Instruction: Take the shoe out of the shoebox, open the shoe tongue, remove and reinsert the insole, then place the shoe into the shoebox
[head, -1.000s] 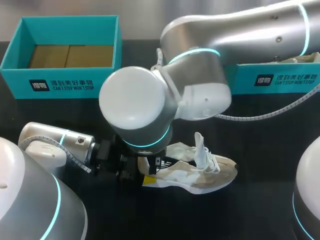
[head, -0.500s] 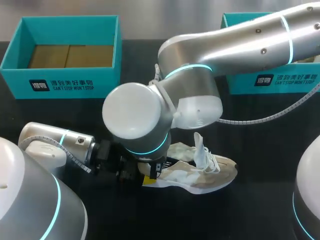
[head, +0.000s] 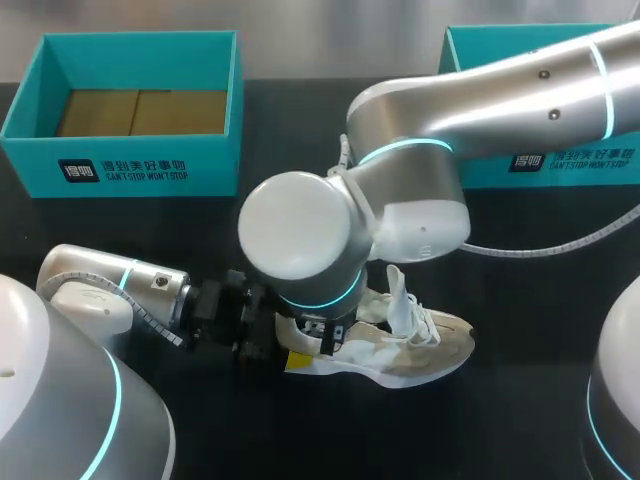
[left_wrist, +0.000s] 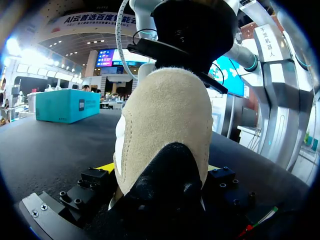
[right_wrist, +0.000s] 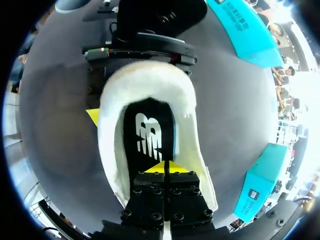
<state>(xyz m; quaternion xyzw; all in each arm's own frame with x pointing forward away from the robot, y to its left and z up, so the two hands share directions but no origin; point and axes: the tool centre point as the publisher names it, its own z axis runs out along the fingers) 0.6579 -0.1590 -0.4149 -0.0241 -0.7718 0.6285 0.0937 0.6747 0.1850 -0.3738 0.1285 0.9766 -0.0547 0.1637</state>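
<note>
Head view: shoe (head: 420, 345) lies on its sole on the black counter (head: 520, 300), a little toward 6 o'clock of centre. Its long axis runs 9 to 3 o'clock, heel at 9, toe at 3. The tongue (head: 400, 295) is pulled up and laces are loose. One teal shoebox (head: 130, 110) sits at 10 o'clock and is open; a second (head: 540, 150) sits at 2 o'clock, partly behind the right arm.

Left end effector (left_wrist: 160, 167) comes in from 9 o'clock and is clamped across the heel, one finger on each side. This braces the shoe.

Right arm comes in from 3 o'clock, its wrist directly above the shoe opening. Right end effector (right_wrist: 164, 167) points straight down into it. Its yellow tips are pressed together with no gap, at the surface of the insole (right_wrist: 150, 125). I cannot tell whether any insole edge is pinched between them.

Insole looks seated flat, and the heel cup lies ahead of the tips.

Judgement: this is the insole step. The right arm is the working arm, since the insole is directly under its tips. Any lift would go upward and toward 3 o'clock, along the shoe's length, against the left arm's hold.
</note>
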